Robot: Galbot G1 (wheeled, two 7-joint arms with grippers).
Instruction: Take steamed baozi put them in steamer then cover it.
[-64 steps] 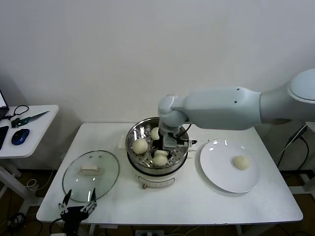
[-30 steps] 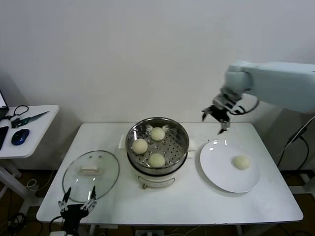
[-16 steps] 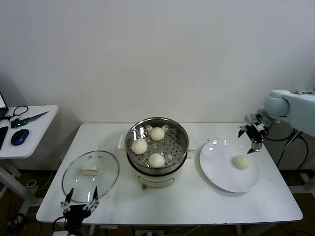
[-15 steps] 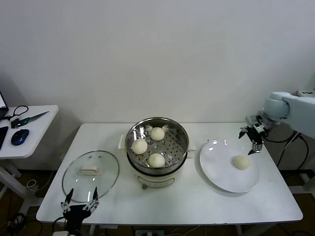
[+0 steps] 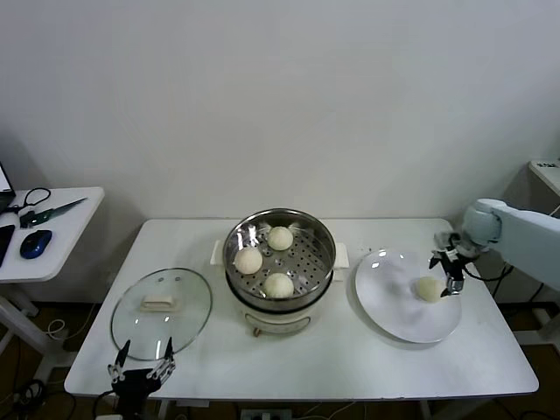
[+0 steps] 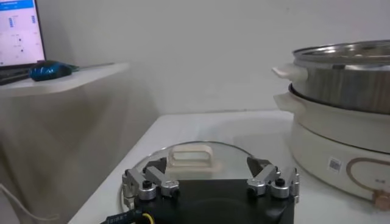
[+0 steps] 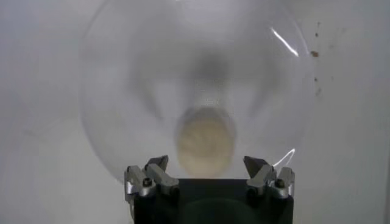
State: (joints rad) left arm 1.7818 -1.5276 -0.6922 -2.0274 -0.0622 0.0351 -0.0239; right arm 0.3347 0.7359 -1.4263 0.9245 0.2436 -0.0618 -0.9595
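Note:
Three steamed baozi (image 5: 278, 284) lie on the perforated tray of the steamer (image 5: 280, 226), a shiny pot on a cream base at mid-table. One more baozi (image 5: 429, 289) (image 7: 205, 139) rests on the white plate (image 5: 394, 306). My right gripper (image 5: 444, 273) (image 7: 207, 167) hangs open just above that baozi at the plate's far right side, nothing between its fingers. The glass cover (image 5: 161, 312) (image 6: 192, 159) with its cream handle lies flat on the table left of the steamer. My left gripper (image 5: 140, 366) (image 6: 209, 175) stands open at the table's front edge, just short of the cover.
A side table (image 5: 52, 229) at the left holds a blue mouse (image 5: 33, 242) and scissors (image 5: 48, 212). The white wall rises close behind the table. A cable (image 5: 516, 254) hangs at the right, behind my right arm.
My right arm has swung from above the steamer out to the right and come down over the baozi on the plate. The left gripper has barely shifted.

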